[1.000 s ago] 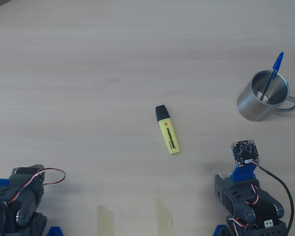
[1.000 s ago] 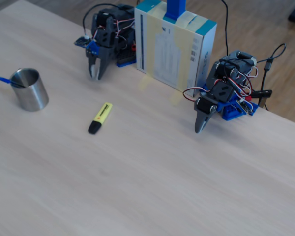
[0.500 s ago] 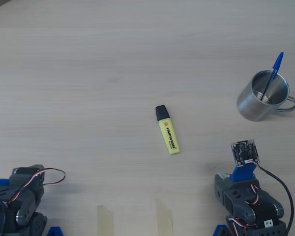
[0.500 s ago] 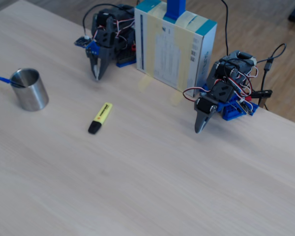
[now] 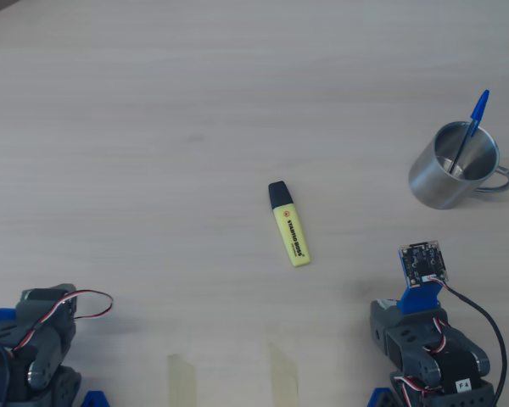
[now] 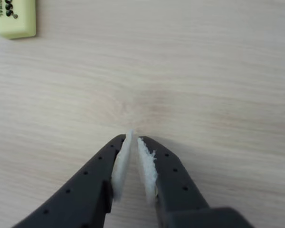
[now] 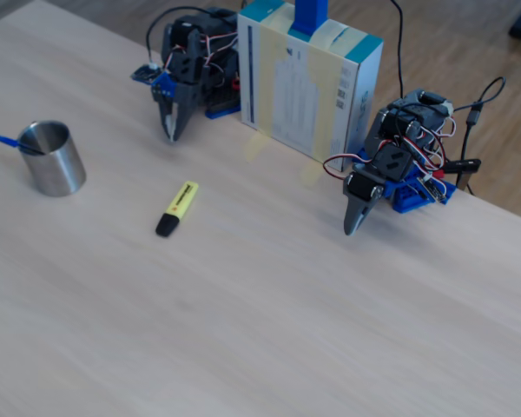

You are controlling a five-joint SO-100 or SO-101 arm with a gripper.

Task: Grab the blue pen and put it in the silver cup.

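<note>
Fingers [image 6: 133, 135] nearly pressed together, empty above bare table [image 6: 204, 71]; yellow highlighter [image 5: 289, 224] lies apart from silver cup [image 5: 445, 174] holding blue pen [image 5: 469, 129].

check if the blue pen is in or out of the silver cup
In. The blue pen stands tilted inside the silver cup, its capped end poking above the rim; only the yellow highlighter lies on the table.

Bright even daylight, soft shadows

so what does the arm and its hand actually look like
The hand has two dark grey plastic fingers dotted with small holes and lined inside with white padding. In the overhead view the arm is dark grey on blue plastic parts, with thin red, white and black wires, a black cable, and a small bare circuit board on a blue bracket.
</note>
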